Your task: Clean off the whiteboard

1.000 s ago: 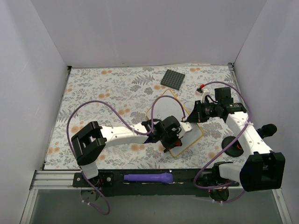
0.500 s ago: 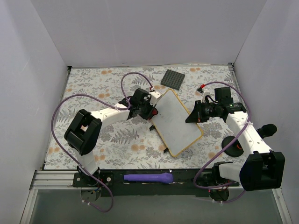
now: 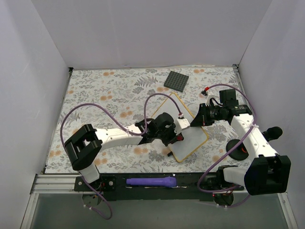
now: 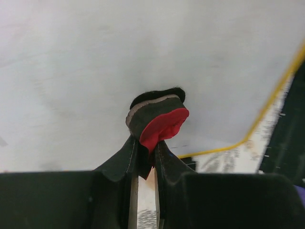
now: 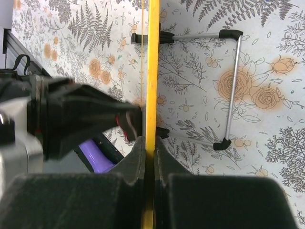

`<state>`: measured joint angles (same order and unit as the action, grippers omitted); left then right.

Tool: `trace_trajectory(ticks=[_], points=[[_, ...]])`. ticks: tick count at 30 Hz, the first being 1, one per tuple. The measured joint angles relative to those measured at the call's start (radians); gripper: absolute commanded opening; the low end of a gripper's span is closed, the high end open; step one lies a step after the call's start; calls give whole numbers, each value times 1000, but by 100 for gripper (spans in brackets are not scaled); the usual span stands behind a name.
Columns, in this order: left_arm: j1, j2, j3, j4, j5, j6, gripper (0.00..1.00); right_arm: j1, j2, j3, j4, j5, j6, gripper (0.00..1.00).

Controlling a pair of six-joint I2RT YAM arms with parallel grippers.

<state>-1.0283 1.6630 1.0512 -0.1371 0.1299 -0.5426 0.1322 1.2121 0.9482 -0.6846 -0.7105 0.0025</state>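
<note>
From above, the whiteboard [image 3: 193,137] lies slantwise on the floral tabletop [image 3: 109,90], right of centre and in front of the arms, with one corner pointing to the far wall. The left arm stretches across to it, and the left gripper [image 3: 179,133] sits over the board's middle. The right gripper [image 3: 195,118] meets the board's far right edge. Up there you cannot make out what either one holds.

The left wrist camera settles it for that side. The left gripper [image 4: 145,152] is clenched on a small eraser pad [image 4: 157,119], black with a grey layer and a red face. The pad is pressed against the white surface [image 4: 119,57], which looks wiped, with only faint smudges. The yellowish frame [image 4: 274,95] runs off to the right.

The right wrist camera looks straight along the frame [image 5: 152,57], edge on. The right gripper [image 5: 148,148] pinches that frame between its two fingers, grasping the board by its rim. Only this view shows a thin metal wire stand [image 5: 232,86] with black tips, on the far side of the board against the flower pattern. On the near side it catches the dark bulk of the left gripper [image 5: 121,121] up against the board.

A dark grey studded plate [image 3: 176,81] rests well apart near the back of the tabletop. A purple object [image 3: 150,181] lies on the black rail between the arm bases, and a bit of it shows in the right wrist view too [image 5: 95,155].
</note>
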Motion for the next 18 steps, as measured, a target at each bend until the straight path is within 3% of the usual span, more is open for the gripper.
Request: trace_trajectory(ticks=[4, 7, 18], points=[[-51, 1, 0, 10, 57, -28, 0, 0, 2, 1, -1, -7, -7, 1], [-10, 3, 1, 10, 95, -51, 0, 0, 8, 4, -1, -12, -11, 1], [392, 128, 163, -19, 155, -86, 0, 0, 14, 5, 3, -6, 2, 1]])
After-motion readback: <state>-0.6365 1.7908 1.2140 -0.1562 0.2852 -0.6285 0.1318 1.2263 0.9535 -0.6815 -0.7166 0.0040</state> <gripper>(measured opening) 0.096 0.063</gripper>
